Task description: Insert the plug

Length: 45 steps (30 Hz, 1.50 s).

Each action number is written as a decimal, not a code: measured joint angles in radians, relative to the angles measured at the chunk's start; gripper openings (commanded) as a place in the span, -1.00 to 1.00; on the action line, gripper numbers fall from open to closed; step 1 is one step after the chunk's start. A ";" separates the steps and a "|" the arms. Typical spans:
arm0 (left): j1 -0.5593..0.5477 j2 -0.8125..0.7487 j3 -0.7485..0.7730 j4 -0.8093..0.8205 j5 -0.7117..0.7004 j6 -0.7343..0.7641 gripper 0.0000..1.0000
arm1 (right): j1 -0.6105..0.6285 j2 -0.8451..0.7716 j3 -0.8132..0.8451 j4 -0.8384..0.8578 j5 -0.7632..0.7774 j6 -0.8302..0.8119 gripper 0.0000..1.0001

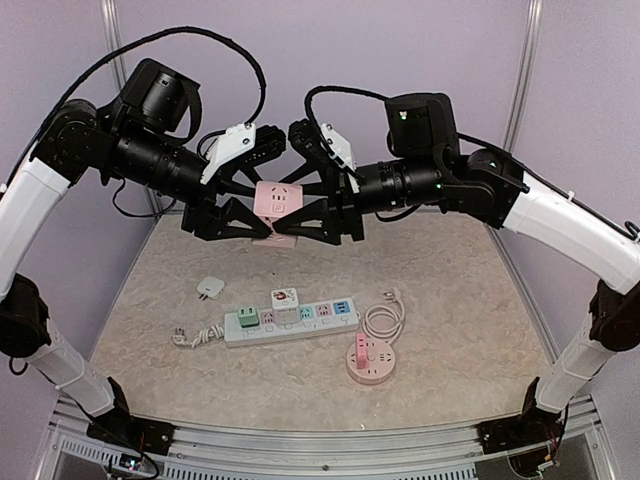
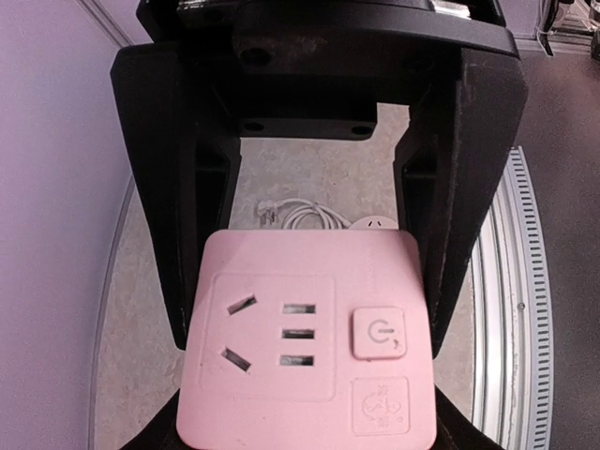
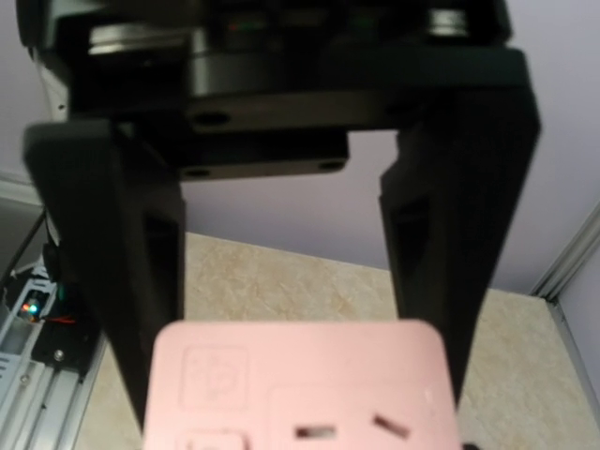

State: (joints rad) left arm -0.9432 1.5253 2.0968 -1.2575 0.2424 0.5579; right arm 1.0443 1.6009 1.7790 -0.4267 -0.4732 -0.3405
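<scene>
top cam looks down on the whole table from behind. both wrist cams sit real close on the same pink socket cube, opposite sides.

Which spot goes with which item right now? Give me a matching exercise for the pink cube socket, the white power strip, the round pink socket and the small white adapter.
Items:
1. pink cube socket
2. white power strip
3. round pink socket
4. small white adapter

Places:
a. on the table, off the strip's left end
b. up in the air, between the left gripper and the right gripper
c. lying across the middle of the table
d. on the table, near the strip's right end

Pairs: 1-b, 2-c, 3-d, 4-a
</scene>
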 measured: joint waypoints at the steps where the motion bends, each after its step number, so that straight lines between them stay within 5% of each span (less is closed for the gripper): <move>1: 0.000 0.000 0.000 0.000 0.002 0.001 -1.00 | 0.000 -0.001 -0.002 0.000 0.000 0.006 -0.07; 5: 0.000 0.000 0.000 0.000 0.005 0.002 -1.00 | -0.001 -0.002 -0.003 0.002 -0.003 0.008 -0.38; 8: 0.000 0.000 0.000 0.000 0.005 0.002 -1.00 | -0.002 -0.002 -0.003 0.001 -0.004 0.008 -0.96; 9: 0.000 0.000 0.000 0.000 0.005 0.002 -1.00 | -0.002 -0.002 -0.003 0.001 -0.004 0.008 -1.00; 10: 0.000 0.000 0.000 0.000 0.005 0.002 -0.82 | -0.002 -0.002 -0.002 0.000 -0.003 0.008 -1.00; 12: 0.002 0.000 0.000 0.000 0.005 0.002 0.40 | -0.002 0.000 -0.002 -0.002 -0.002 0.010 -1.00; 13: 0.005 0.000 0.000 -0.001 0.006 0.002 0.80 | -0.003 0.000 -0.002 -0.002 -0.002 0.011 -1.00; 14: 0.009 0.000 -0.001 -0.002 0.010 0.001 0.95 | -0.007 0.002 -0.002 -0.001 -0.001 0.013 -1.00; 23: 0.247 -0.058 -0.231 0.062 0.066 -0.036 0.98 | -0.151 0.005 -0.195 0.053 -0.052 0.028 -1.00; 37: 0.838 -0.186 -0.757 0.269 0.195 -0.061 0.98 | -0.316 0.201 -0.371 0.164 -0.324 -0.135 -1.00; 45: 0.874 -0.141 -0.782 0.306 0.167 -0.031 0.98 | -0.390 0.352 -0.371 0.204 -0.395 -0.255 -1.00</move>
State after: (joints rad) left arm -0.0689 1.3842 1.3151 -0.9520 0.4095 0.5274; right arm 0.6544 1.9533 1.4082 -0.2226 -0.8680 -0.5953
